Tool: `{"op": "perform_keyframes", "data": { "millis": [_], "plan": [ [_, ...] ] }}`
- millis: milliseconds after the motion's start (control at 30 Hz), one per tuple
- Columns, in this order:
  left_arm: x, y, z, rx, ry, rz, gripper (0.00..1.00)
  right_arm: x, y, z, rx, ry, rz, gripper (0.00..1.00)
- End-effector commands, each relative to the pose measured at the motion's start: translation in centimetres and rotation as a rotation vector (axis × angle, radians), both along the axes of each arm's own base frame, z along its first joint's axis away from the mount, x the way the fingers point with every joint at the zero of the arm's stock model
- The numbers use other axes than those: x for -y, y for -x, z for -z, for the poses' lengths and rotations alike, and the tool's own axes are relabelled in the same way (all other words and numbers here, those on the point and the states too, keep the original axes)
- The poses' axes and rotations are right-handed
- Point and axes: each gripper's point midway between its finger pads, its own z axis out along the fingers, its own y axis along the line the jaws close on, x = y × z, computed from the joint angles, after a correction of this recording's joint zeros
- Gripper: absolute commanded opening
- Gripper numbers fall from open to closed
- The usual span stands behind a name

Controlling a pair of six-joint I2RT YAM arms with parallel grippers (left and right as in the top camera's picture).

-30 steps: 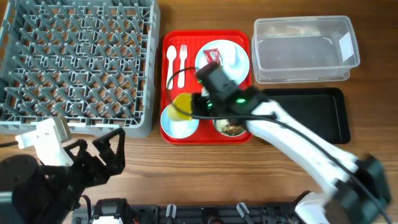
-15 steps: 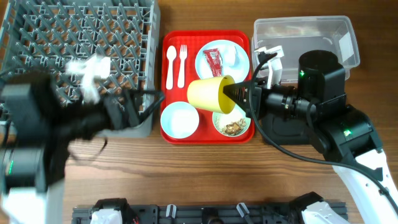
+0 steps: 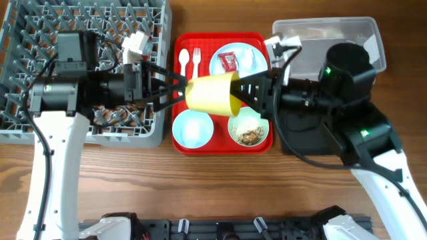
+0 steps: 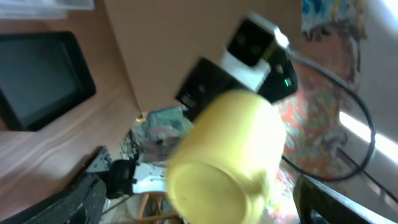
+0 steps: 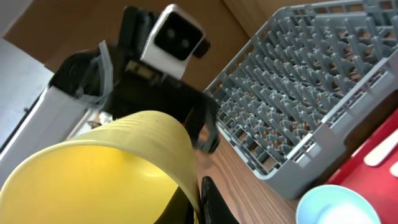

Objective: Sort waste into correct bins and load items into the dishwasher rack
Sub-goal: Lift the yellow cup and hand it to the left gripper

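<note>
Overhead: right tool (image 3: 237, 93), reaching leftward, pinches small yellow plastic cup (image 3: 210, 95) by its rim; left tool (image 3: 182, 87) gapes wide; left wrist shows cup's underside.

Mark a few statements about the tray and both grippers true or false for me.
1. The right gripper is shut on the rim of the small yellow ribbed cup. True.
2. The left gripper is shut on that cup. False: it is open, its fingers spread either side of the cup's base.
3. The white plastic fork and spoon lie in the grey rack. False: both lie on the flat red serving tray.
4. The small red foil wrapper lies on the pale round plate. True.
5. The beige crumbs are in the clear tub. False: they sit in a small pale bowl on the red tray.
</note>
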Motion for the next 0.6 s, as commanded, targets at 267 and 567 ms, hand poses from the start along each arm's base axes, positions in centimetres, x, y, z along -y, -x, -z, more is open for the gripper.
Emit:
{"op": "perform_keyframes", "data": {
  "millis": [267,567],
  "plan": [
    [0.9,3.6,-2.7,0.137,0.046,0.069,0.85,-5.0,0.4,0.5,-0.042,-0.065,-0.190,0.04],
    [0.9,3.7,-2.8,0.139,0.046,0.069,0.71,-5.2,0.7,0.2,-0.043,-0.075,-0.209,0.04]
  ]
}}
